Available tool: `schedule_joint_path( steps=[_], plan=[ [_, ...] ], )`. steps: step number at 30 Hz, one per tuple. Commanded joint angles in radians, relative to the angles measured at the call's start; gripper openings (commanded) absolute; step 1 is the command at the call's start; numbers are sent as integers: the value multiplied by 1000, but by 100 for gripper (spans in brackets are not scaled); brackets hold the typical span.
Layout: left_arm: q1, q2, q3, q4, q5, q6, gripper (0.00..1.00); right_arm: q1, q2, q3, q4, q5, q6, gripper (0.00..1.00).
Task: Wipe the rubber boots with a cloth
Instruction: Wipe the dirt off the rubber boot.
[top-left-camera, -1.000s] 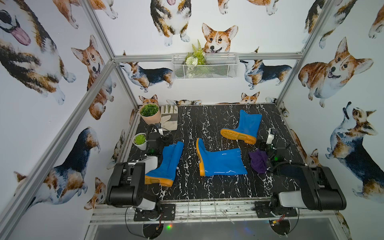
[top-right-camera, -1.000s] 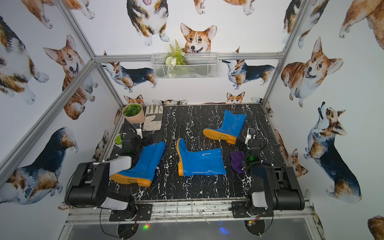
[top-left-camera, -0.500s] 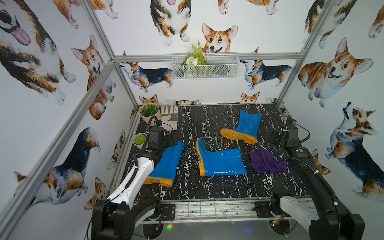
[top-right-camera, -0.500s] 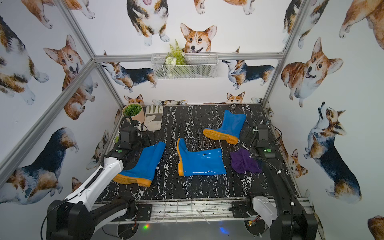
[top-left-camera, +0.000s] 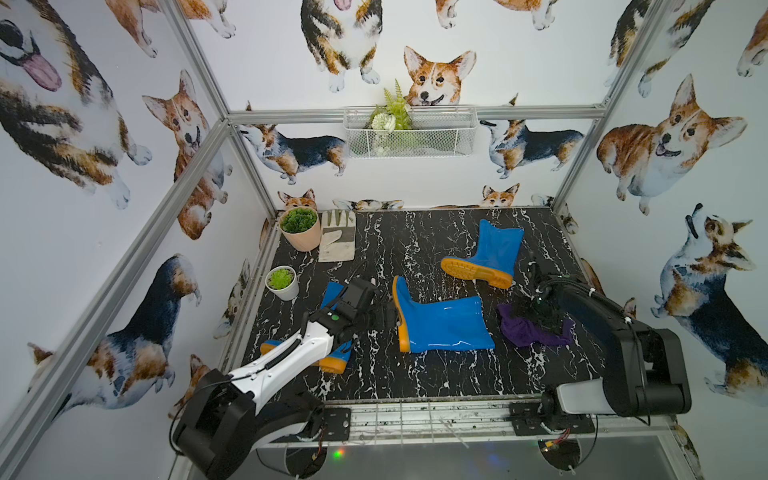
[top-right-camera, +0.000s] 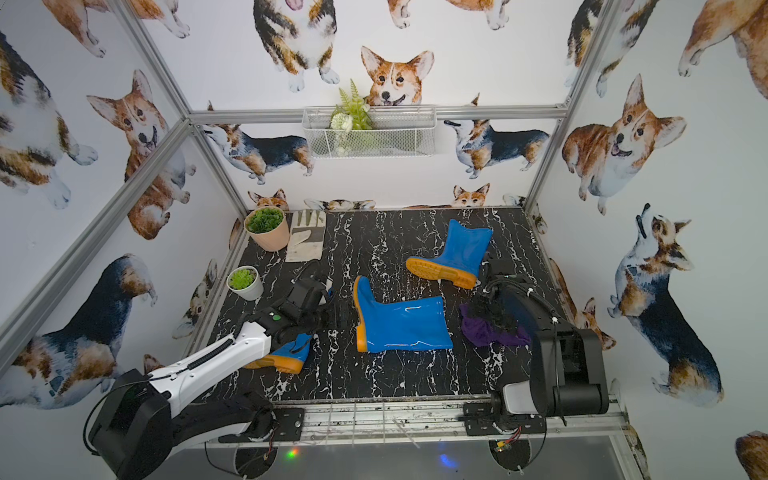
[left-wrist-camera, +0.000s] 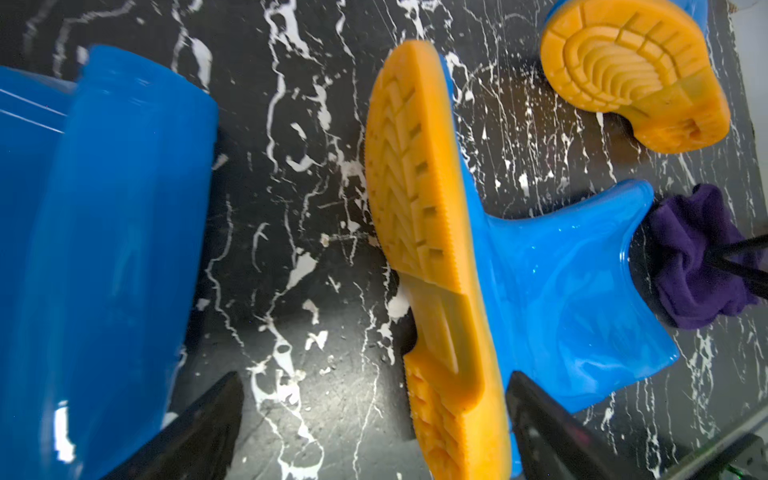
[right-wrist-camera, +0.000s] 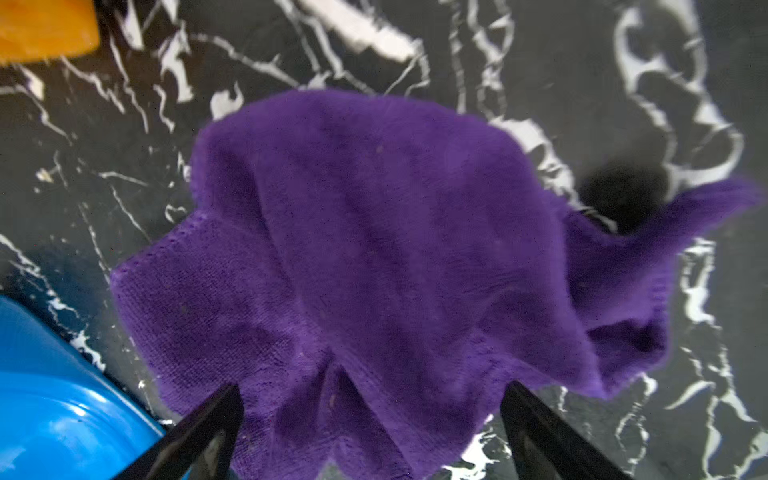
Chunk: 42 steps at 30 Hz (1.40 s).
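Since both top views catch the whole floor (top-left-camera: 415, 249), you get 3 rubber boots (top-right-camera: 399, 324) lying down: left boot (top-left-camera: 332, 293) partly under the left arm (top-left-camera: 291, 357), middle boot (top-left-camera: 444, 328), far boot (top-left-camera: 494, 249). Purple cloth (top-left-camera: 523, 334) is crumpled just right of the middle one. Left wrist: left gripper (left-wrist-camera: 374, 376) spread wide, middle boot's sole between the jaws. Right wrist: right gripper (right-wrist-camera: 370, 386) spread wide above the cloth, not pinching it.

L boot (top-left-camera: 336, 362) mostly behind arm (top-left-camera: 291, 351), cloth (right-wrist-camera: 374, 249) blurry
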Motion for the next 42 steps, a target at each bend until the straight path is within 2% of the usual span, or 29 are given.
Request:
schedule_joint_path(
  steps=[1,5,7,8,10,12,14,18,23,26,29,32,34,35,36,38,41,42],
  plan=[
    [-19,38,0,70,18,-43,100,37,62,14,-4,-36,-5,100],
    [-23,77,2,96,52,-45,100,48,135,18,5,-75,-13,100],
    [-23,95,5,101,62,-48,100,55,178,24,7,-94,-18,95],
    [-23,102,6,107,66,-48,100,59,197,27,9,-105,-22,84],
    [-24,113,4,115,70,-54,100,68,217,31,15,-124,-27,48],
    [-28,125,3,119,72,-63,100,79,200,26,25,-140,-28,17],
    [-33,139,7,117,74,-69,100,94,149,23,19,-148,-26,0],
    [-43,159,9,110,71,-83,100,185,17,52,-38,-108,8,0],
    [-45,167,6,110,62,-92,100,431,-60,182,-129,-65,96,0],
    [-44,168,5,112,60,-94,100,560,-30,262,-121,-67,148,0],
    [-45,177,7,112,59,-94,100,645,43,306,-21,-163,159,0],
    [-45,191,12,112,64,-98,100,669,134,298,106,-264,166,0],
    [-45,198,15,111,68,-103,99,668,192,290,147,-280,164,0],
    [-46,199,18,109,69,-105,99,668,221,290,151,-282,154,6],
    [-46,201,19,107,71,-105,99,668,242,294,145,-276,144,16],
    [-46,202,21,100,76,-102,99,669,264,302,123,-251,123,53],
    [-46,207,19,96,80,-100,98,669,242,304,94,-179,87,80],
    [-46,210,20,98,82,-100,98,670,231,304,89,-152,71,97]
  ],
)
